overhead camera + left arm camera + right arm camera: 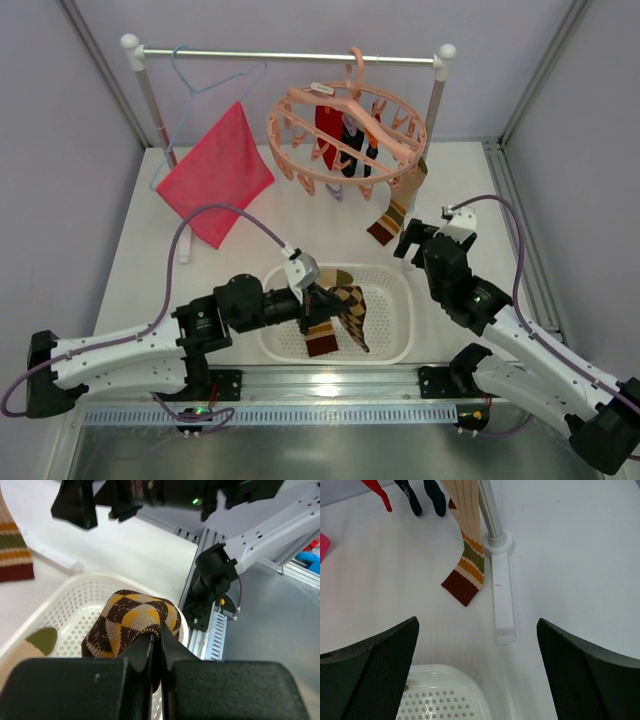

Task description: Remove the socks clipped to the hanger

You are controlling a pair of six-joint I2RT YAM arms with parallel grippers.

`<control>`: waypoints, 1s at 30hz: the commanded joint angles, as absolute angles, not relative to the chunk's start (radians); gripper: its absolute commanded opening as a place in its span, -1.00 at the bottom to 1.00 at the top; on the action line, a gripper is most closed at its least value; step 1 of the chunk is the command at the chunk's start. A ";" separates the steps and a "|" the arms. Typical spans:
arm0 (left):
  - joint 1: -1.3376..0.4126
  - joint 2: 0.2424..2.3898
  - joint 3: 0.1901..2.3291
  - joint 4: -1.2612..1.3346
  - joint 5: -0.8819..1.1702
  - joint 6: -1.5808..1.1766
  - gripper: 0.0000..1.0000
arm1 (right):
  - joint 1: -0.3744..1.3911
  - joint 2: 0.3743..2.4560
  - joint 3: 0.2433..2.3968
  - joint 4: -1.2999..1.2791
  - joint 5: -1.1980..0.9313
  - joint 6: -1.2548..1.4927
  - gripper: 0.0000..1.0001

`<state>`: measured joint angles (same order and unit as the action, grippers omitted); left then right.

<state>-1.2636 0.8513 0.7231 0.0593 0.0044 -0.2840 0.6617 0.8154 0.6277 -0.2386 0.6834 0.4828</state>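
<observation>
L gripper (pixel 160 630) pinches argyle sock (pixel 132 617) over white basket (pixel 65 600).
R gripper (pixel 480 652), spread wide, faces striped sock (pixel 467 565) hanging off pink hanger (pixel 345 135), apart from it.

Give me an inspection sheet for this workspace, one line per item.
Surface: white table, rack standing on it.
Job's things: hanger on the rack; red sock, navy sock and striped sock clipped; argyle sock over the basket, second striped sock inside.
Clutter: pink-red cloth on wire hanger.
Grippers: left gripper shut on the argyle sock; right gripper open, empty.
Cables: purple cable loops over each arm.
Surroundings: pale walls, metal frame.
</observation>
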 commanded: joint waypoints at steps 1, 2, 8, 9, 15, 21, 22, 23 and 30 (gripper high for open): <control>-1.164 0.879 0.672 0.225 0.228 -0.394 -0.99 | 0.635 0.767 0.606 -0.181 0.627 0.502 0.99; -1.152 0.903 0.658 0.235 0.229 -0.399 -1.00 | 0.627 0.759 0.600 -0.181 0.626 0.500 0.99; -1.111 0.960 0.589 0.261 0.175 -0.420 -1.00 | 0.614 0.727 0.583 -0.181 0.624 0.492 0.99; -1.111 0.968 0.577 0.265 0.172 -0.425 -0.99 | 0.614 0.729 0.580 -0.176 0.624 0.491 0.99; -1.111 0.977 0.531 0.218 0.120 -0.436 -0.99 | 0.598 0.738 0.561 -0.149 0.614 0.494 0.99; -1.111 0.971 0.545 0.106 -0.026 -0.425 -0.79 | 0.594 0.744 0.557 -0.137 0.607 0.495 0.99; -1.111 0.969 0.548 0.091 -0.044 -0.426 -0.05 | 0.592 0.744 0.557 -0.138 0.607 0.494 0.99; -1.111 0.969 0.549 0.077 -0.064 -0.428 0.99 | 0.591 0.744 0.557 -0.140 0.609 0.495 0.99; -1.111 0.942 0.558 -0.043 -0.264 -0.457 0.99 | 0.584 0.750 0.555 -0.140 0.607 0.494 0.99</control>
<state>-1.1141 0.9749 0.5259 0.0219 -0.1394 -0.4412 0.5911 0.7464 0.5560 -0.1829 0.6064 0.4847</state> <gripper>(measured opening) 0.994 0.996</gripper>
